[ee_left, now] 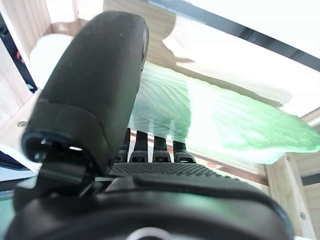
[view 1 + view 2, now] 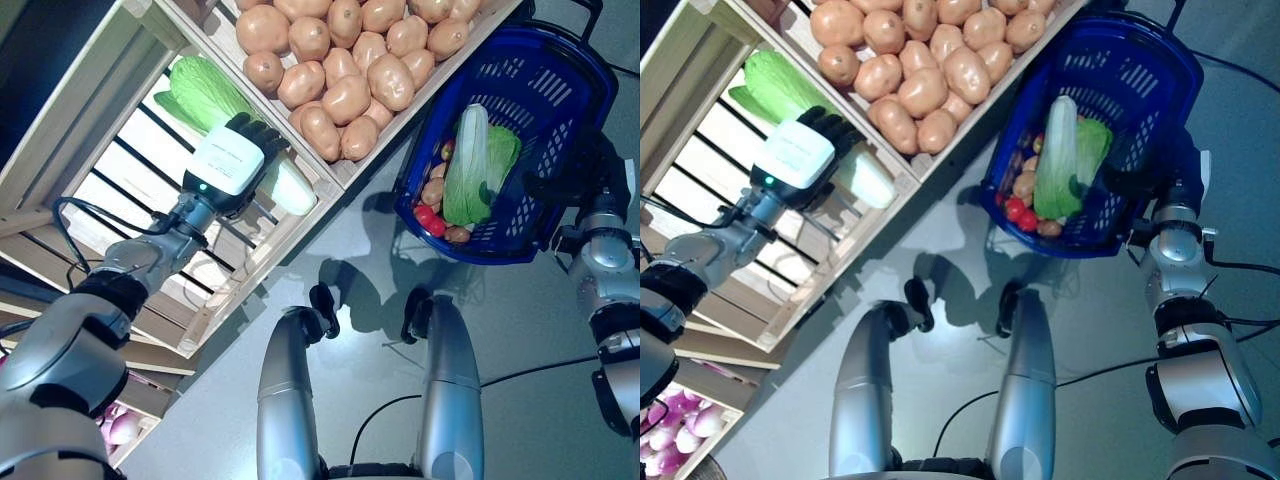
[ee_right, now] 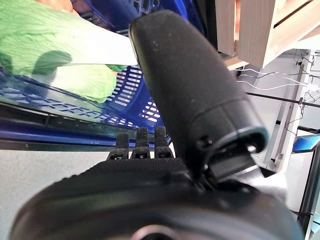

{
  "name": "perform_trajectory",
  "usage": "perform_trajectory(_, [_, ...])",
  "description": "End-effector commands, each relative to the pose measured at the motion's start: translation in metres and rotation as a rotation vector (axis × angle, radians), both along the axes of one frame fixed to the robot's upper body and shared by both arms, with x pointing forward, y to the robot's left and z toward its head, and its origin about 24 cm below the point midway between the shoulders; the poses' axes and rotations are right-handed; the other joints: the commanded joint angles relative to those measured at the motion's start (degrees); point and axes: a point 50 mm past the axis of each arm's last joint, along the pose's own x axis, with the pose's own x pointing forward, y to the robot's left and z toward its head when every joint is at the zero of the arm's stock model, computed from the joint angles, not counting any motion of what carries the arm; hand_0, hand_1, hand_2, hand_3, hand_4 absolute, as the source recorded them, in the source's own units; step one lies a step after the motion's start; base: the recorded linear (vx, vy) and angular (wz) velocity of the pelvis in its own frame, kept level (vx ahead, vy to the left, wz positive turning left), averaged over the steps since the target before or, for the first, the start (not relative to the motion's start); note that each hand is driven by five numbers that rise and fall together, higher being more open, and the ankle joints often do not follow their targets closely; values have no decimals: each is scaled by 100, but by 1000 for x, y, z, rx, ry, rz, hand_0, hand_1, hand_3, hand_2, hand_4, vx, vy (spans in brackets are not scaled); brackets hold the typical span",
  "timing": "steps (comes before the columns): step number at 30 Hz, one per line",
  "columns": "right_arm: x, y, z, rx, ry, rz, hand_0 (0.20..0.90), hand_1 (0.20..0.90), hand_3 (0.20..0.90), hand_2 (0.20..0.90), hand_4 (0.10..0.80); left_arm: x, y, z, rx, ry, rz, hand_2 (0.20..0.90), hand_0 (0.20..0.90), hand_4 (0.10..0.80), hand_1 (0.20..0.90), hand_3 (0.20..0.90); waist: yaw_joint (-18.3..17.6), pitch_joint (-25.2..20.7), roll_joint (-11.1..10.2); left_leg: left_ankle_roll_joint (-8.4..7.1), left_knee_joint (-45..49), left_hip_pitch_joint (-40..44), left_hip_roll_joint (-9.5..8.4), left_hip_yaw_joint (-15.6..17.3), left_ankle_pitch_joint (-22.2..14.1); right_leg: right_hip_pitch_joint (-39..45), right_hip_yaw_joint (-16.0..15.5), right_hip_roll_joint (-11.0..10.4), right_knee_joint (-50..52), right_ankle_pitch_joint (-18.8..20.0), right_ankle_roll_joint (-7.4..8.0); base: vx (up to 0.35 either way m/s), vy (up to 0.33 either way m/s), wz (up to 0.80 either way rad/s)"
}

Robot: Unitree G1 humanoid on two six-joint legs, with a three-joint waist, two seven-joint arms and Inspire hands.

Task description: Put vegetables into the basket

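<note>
A Chinese cabbage (image 2: 200,85) with green leaves and a white stem lies in a slatted wooden crate (image 2: 248,262). My left hand (image 2: 228,160) lies across its middle, fingers spread open and thumb (image 1: 95,85) up against the leaf (image 1: 225,120). At the right hangs a blue plastic basket (image 2: 545,80), my right hand (image 2: 578,182) open at its side. In the right wrist view the fingers are spread open by the basket's rim beside the thumb (image 3: 190,90). Inside the basket lie another Chinese cabbage (image 2: 468,165), some potatoes and red tomatoes (image 2: 430,220).
The neighbouring crate compartment holds a heap of potatoes (image 2: 340,60). A lower shelf at the bottom left shows purple-white bulbs (image 2: 680,420). Grey floor lies between the crates and the basket.
</note>
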Motion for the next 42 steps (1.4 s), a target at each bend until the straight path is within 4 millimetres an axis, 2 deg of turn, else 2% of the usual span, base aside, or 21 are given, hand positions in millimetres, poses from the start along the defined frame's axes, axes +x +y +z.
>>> perform_trajectory(1, [0,-2,64,-31,-267,19,900,900,900,900,800,-2,1,7,159,44,-28,900,900,800,900,900,-53,-33,-78,-200,-366,562,-59,235,-797,295,38,204,-694,379,104,-14,-3,-4])
perform_trajectory(7, [2,-1,64,-30,-259,23,900,900,900,900,800,-3,-20,7,277,93,-136,900,900,800,900,900,-65,-33,-68,-192,-399,546,-49,235,-779,310,27,225,-779,415,126,-2,0,-1])
perform_trajectory(12, [3,0,60,-34,-250,27,900,900,900,900,800,-10,-36,-2,364,183,-238,900,900,800,900,900,-65,-33,-63,-200,-462,578,-41,237,-758,366,-9,235,-874,447,145,-2,-8,-1])
perform_trajectory(20, [2,0,59,-13,-268,26,900,900,900,900,800,-18,-54,-8,354,239,-316,900,900,800,900,900,-52,-33,-39,-195,-441,486,-37,207,-757,311,-21,237,-895,460,151,0,0,0])
perform_trajectory(26, [3,2,57,-3,-270,26,900,900,900,900,800,-14,-53,-10,291,221,-242,900,900,800,900,900,-22,-33,-54,-183,-480,466,-39,196,-739,313,-50,241,-960,485,148,0,0,0])
perform_trajectory(28, [3,2,56,1,-273,24,900,900,900,900,800,-9,-47,-12,277,227,-155,900,900,800,900,900,-10,-33,-76,-188,-479,454,-36,183,-733,317,-62,251,-974,493,150,0,0,0])
perform_trajectory(29, [2,1,56,5,-275,23,900,900,900,900,800,-7,-41,-13,257,231,-107,865,865,776,865,865,-4,-33,-89,-192,-483,446,-37,174,-724,318,-69,257,-979,499,151,0,0,0])
perform_trajectory(30, [1,0,55,14,-280,18,900,900,900,900,800,-4,-33,-14,206,255,-38,300,300,400,300,300,3,-33,-101,-192,-483,442,-35,164,-719,320,-78,260,-982,499,146,-16,-31,1])
perform_trajectory(35, [-1,-4,52,23,-280,11,900,900,900,900,800,-4,-12,-21,91,238,38,300,300,400,300,300,30,-33,-110,-204,-517,501,-34,153,-699,378,-109,252,-992,491,136,0,0,0])
perform_trajectory(42, [-1,1,54,13,-292,62,900,900,900,900,800,-4,-5,-19,41,212,53,300,300,400,300,300,44,-33,-116,-212,-643,727,-50,173,-651,590,-155,245,-1076,479,102,0,0,0])
